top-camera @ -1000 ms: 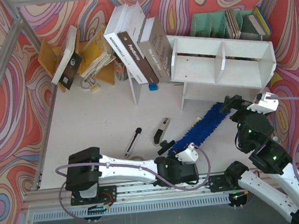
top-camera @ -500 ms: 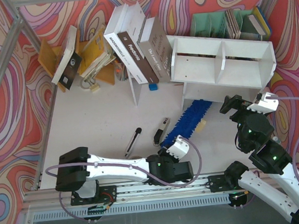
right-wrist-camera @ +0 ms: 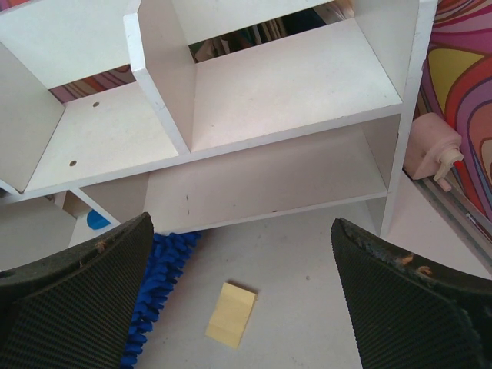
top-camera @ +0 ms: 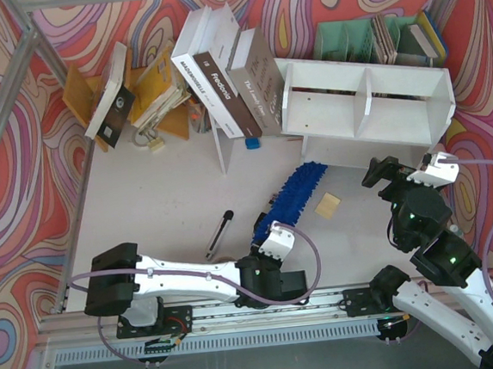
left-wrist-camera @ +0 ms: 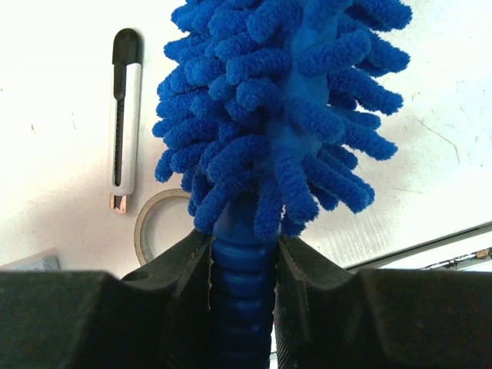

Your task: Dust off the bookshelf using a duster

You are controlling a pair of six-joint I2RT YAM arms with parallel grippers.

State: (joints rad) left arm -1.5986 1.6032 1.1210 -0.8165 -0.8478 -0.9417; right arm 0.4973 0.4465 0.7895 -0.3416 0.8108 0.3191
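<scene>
The white bookshelf (top-camera: 368, 96) stands at the back right, its open tiers facing me; it fills the top of the right wrist view (right-wrist-camera: 269, 92). The blue fluffy duster (top-camera: 291, 199) lies slanted on the table, its tip at the left end of the lower tier. My left gripper (top-camera: 273, 236) is shut on the duster's ribbed blue handle (left-wrist-camera: 242, 277), with the shaggy head (left-wrist-camera: 277, 108) stretching away from it. My right gripper (top-camera: 385, 172) is open and empty in front of the lower tier. The duster's tip shows at the left of the right wrist view (right-wrist-camera: 157, 284).
A yellow sticky pad (top-camera: 327, 205) lies before the shelf (right-wrist-camera: 231, 314). A box cutter (left-wrist-camera: 124, 115) and a tape roll (left-wrist-camera: 157, 231) lie left of the duster. A black pen (top-camera: 219, 230), leaning books (top-camera: 219, 70), a green file organiser (top-camera: 363, 40) and a pink bottle (right-wrist-camera: 430, 150) are around.
My left arm has swung the duster to the left; its tip moved from the middle of the lower tier to its left end, uncovering the yellow pad. The right arm has not moved.
</scene>
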